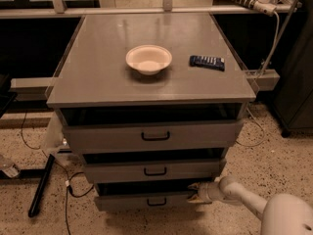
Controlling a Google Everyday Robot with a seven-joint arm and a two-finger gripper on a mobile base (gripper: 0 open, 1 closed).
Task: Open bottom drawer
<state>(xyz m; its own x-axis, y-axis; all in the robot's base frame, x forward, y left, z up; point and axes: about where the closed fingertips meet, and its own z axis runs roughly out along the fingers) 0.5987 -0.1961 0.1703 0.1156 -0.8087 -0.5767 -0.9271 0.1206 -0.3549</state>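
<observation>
The bottom drawer [132, 202] is the lowest and narrowest grey front of the three-drawer cabinet, with a small black loop handle [156, 201]. A dark gap shows above its front panel. My gripper [193, 193] is at the right end of this drawer's front, level with its top edge and to the right of the handle. The white arm [244, 199] reaches in from the lower right.
The middle drawer [154, 171] and the wide top drawer [155, 136] sit above. A white bowl [148, 59] and a dark remote [207, 62] lie on the cabinet top [98, 67]. Cables [68, 187] and a black bar [40, 185] lie on the speckled floor at left.
</observation>
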